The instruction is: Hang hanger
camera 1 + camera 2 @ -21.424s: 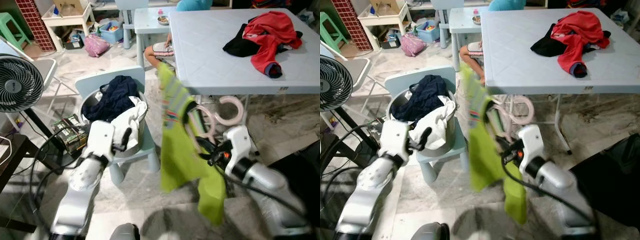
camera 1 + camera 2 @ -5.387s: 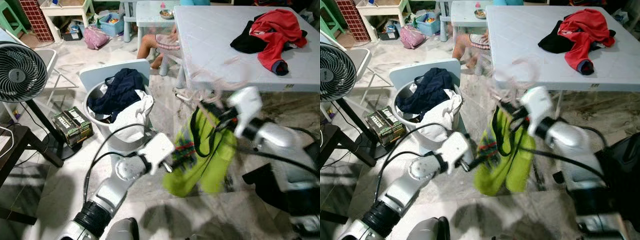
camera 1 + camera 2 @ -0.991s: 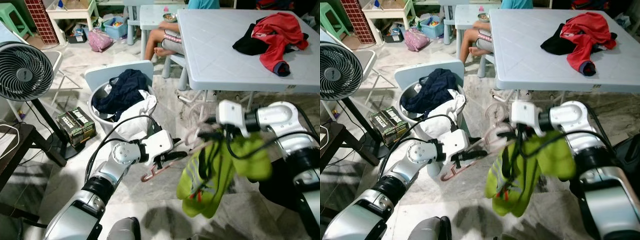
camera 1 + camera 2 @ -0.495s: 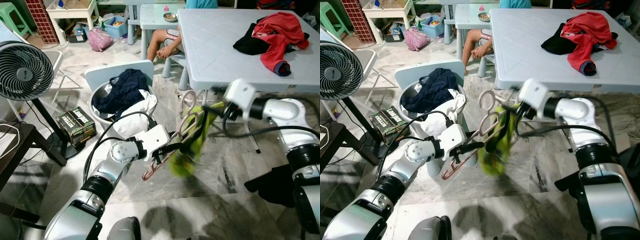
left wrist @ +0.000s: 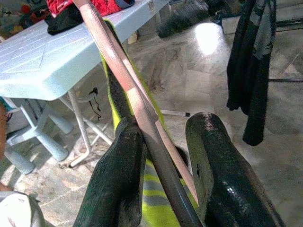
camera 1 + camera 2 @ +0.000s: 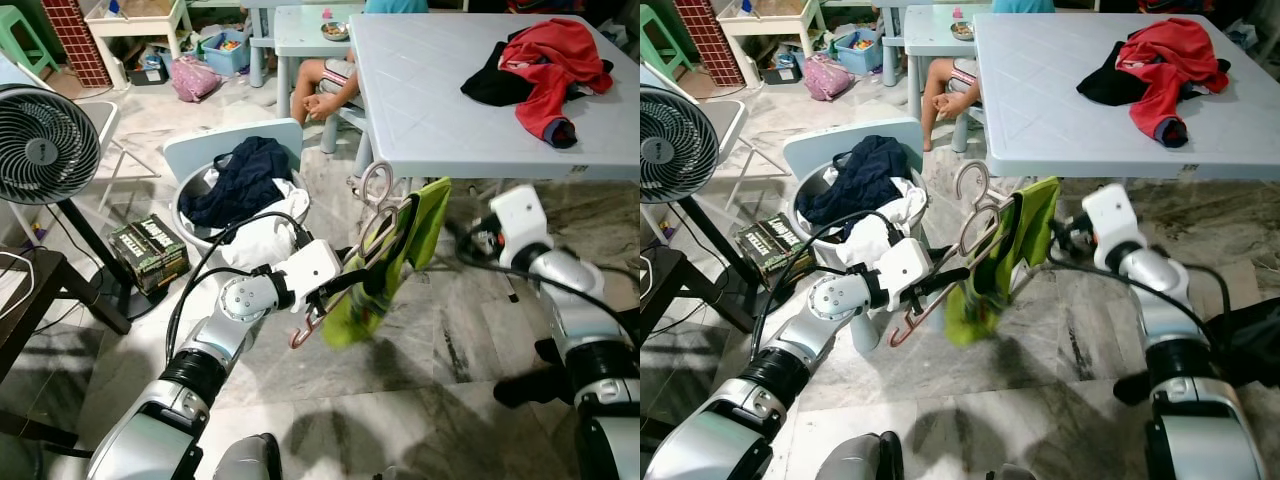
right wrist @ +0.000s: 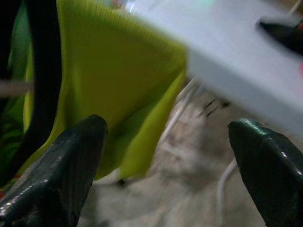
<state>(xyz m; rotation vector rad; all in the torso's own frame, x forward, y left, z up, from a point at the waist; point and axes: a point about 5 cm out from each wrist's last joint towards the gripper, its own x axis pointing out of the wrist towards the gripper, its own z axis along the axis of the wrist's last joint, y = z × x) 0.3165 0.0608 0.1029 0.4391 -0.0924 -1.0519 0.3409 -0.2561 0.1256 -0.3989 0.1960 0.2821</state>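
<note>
Two grippers, one garment, several hangers.

Left gripper (image 6: 345, 283): extended forward above the marble floor (image 6: 440, 400), its black fingers (image 5: 118, 179) pinched on the bar of a pinkish-brown plastic hanger (image 6: 372, 240). More than one hanger seems bunched there; the hooks rise toward the near edge of the table, and one reddish hook end (image 6: 300, 338) hangs down below the gripper.

Lime-green garment with black trim (image 6: 385, 265): draped over the hanger bar, hanging free in the air just off the near left corner of the pale blue plastic table (image 6: 440, 110).

Right gripper (image 7: 165, 156): fingers spread wide with nothing between them, near the garment's upper edge and close under the table's near edge; the silver right arm (image 6: 545, 270) reaches in from the right.

Red and black clothing heap (image 6: 540, 60): on the tabletop near its far right corner.

Round grey laundry basket (image 6: 188, 200): on a pale blue chair left of the table, holding dark blue and white clothes, with the chair's back behind it.

Black standing fan (image 6: 40, 145): far left.

Person's bare feet (image 6: 320, 100): beyond the table's left edge.
</note>
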